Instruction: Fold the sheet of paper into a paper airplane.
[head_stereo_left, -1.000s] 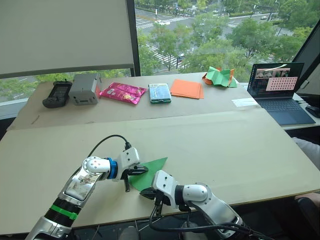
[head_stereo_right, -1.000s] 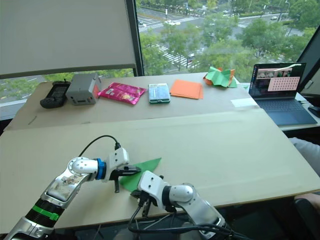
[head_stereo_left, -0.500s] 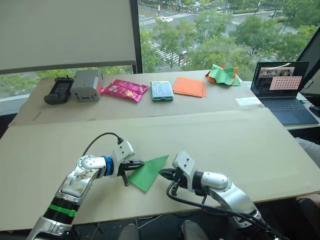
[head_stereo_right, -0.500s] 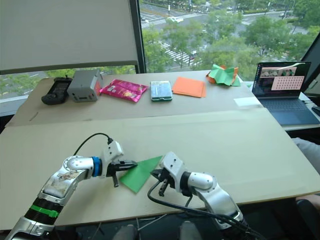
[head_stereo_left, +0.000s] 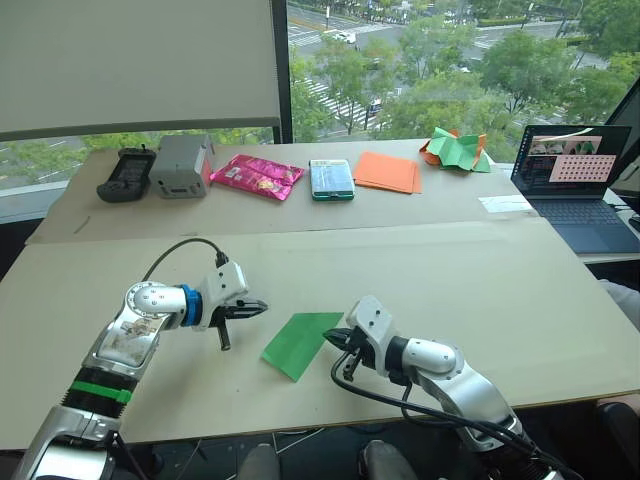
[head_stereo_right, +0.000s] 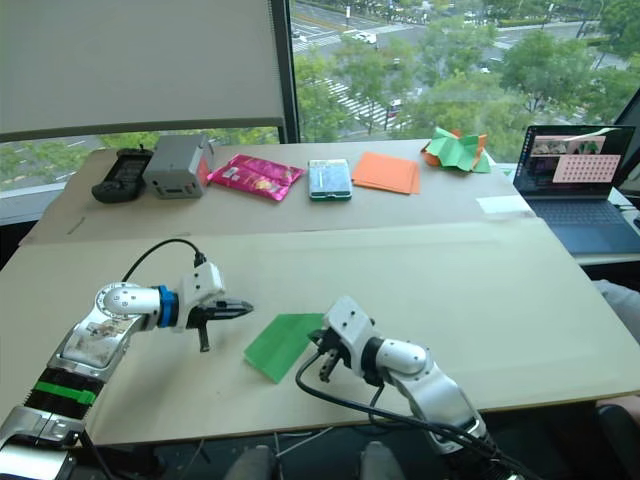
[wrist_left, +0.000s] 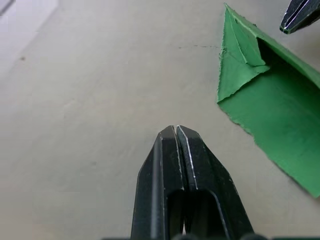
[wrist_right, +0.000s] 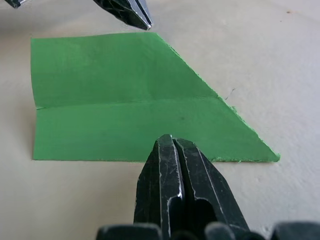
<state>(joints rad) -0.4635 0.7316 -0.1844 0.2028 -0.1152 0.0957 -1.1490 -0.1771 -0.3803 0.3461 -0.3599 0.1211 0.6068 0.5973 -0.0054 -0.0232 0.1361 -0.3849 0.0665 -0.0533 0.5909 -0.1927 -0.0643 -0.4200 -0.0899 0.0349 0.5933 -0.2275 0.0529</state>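
Note:
The sheet of paper (head_stereo_left: 300, 344), bright green, is folded into a flat pointed wedge with a crease along it and lies on the tan table (head_stereo_left: 480, 290). My left gripper (head_stereo_left: 259, 308) is shut and empty, a short way to the left of the paper. In the left wrist view its fingertips (wrist_left: 176, 132) are pressed together above bare table, with the paper (wrist_left: 270, 107) off to one side. My right gripper (head_stereo_left: 331, 340) is shut, with its tips at the paper's right edge. In the right wrist view its shut fingertips (wrist_right: 170, 141) lie over the paper's (wrist_right: 120, 95) near edge.
Along the back of the table lie a black device (head_stereo_left: 124, 175), a grey box (head_stereo_left: 180, 165), a pink packet (head_stereo_left: 262, 176), a teal packet (head_stereo_left: 331, 179), orange sheets (head_stereo_left: 388, 172) and a crumpled green-and-orange heap (head_stereo_left: 455, 150). A laptop (head_stereo_left: 580, 185) stands at the far right.
My left gripper has drawn back to the left, off the paper's corner. The paper now lies flat and free on the table. The right gripper stays at its right edge.

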